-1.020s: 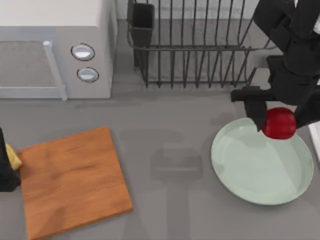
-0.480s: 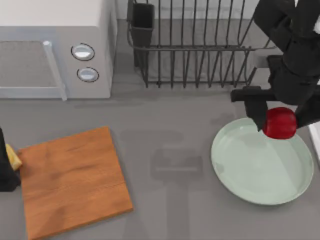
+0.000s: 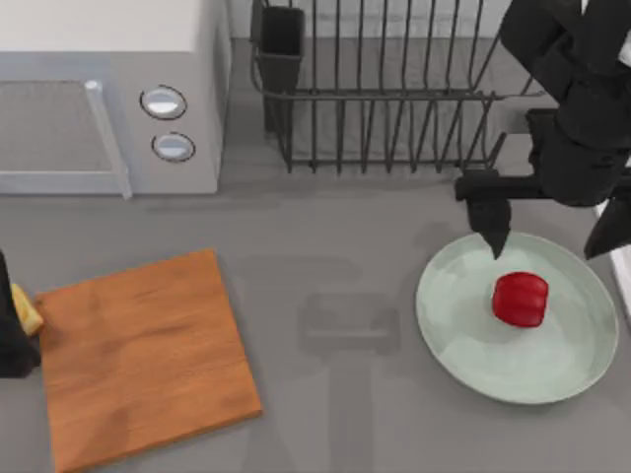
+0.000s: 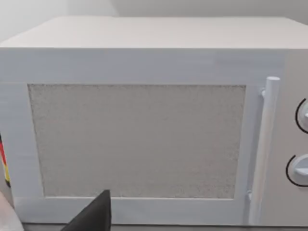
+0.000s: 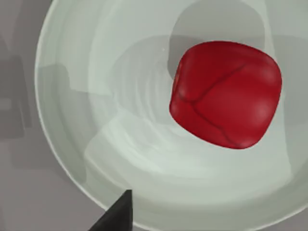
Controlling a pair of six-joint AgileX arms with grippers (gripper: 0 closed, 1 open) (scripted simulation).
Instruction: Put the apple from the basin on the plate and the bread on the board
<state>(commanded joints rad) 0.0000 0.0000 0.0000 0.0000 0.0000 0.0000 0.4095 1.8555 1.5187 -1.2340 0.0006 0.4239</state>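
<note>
Since half a second ago the apple (image 3: 520,299) has dropped from my right gripper (image 3: 548,235), whose fingers now stand apart, onto the plate (image 3: 463,335) by the tabletop's right edge. Apple half done; bread (image 3: 27,313) sits at the board's (image 3: 143,355) left edge, beside my left gripper (image 3: 12,340).

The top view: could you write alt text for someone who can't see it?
A red apple lies on a green plate at the right, the right gripper open above it. A wooden board lies at the left, below a microwave; a rack stands behind.
</note>
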